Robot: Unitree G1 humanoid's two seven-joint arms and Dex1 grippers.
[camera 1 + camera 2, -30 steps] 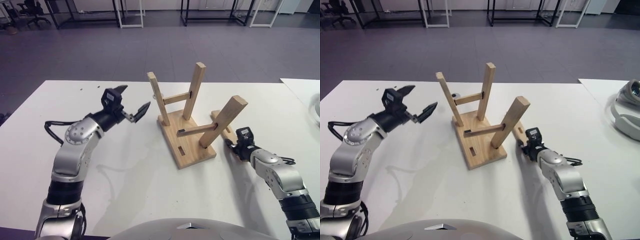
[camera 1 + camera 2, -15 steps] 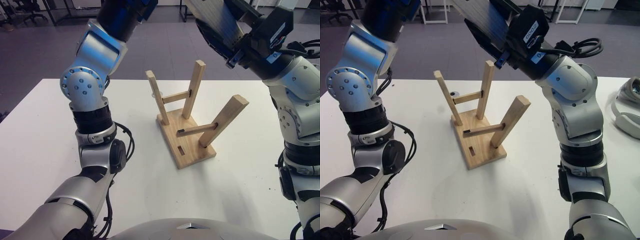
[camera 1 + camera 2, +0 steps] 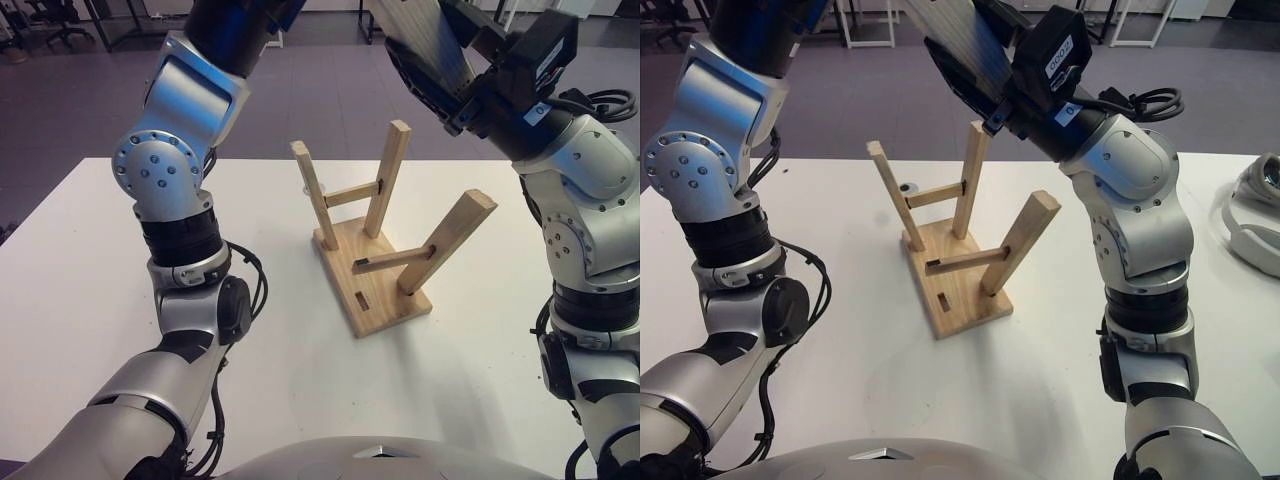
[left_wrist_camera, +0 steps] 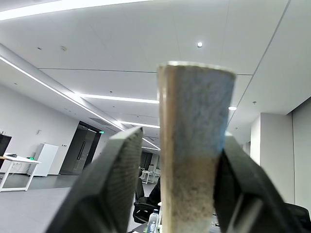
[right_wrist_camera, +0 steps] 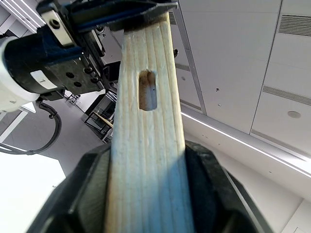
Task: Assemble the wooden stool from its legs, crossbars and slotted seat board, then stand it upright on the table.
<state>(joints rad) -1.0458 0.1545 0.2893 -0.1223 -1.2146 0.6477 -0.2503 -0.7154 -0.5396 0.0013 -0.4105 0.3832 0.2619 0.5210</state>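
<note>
**A:** Both arms have swung up off the worktop (image 3: 80, 260) since a second ago. Back then the left jaws gaped low and the right jaws sat by a piece lying flat. Over the last half second they hardly shifted.

**B:** And the stool?

**A:** It's upside down mid-worktop. The seat board (image 3: 390, 305) lies flat, with three legs (image 3: 385, 180) standing up from it. One crossbar (image 3: 352, 196) joins the far pair. The other crossbar (image 3: 392, 261) pokes left from the near-right leg, its end free.

**B:** The fourth?

**A:** The loose leg (image 3: 432, 40) hangs high over the stool's far side. Its length runs left to right between the arms, slanting down toward the right. The left jaws are clamped on one end, the right jaws on the other.

**B:** What does the next move turn on?

**A:** The vacant corner, near-left on the board, lies below the jaws and nearer than them. I'd judge the leg must turn upright and drop onto that free crossbar end. The right arm looks closer.
</note>
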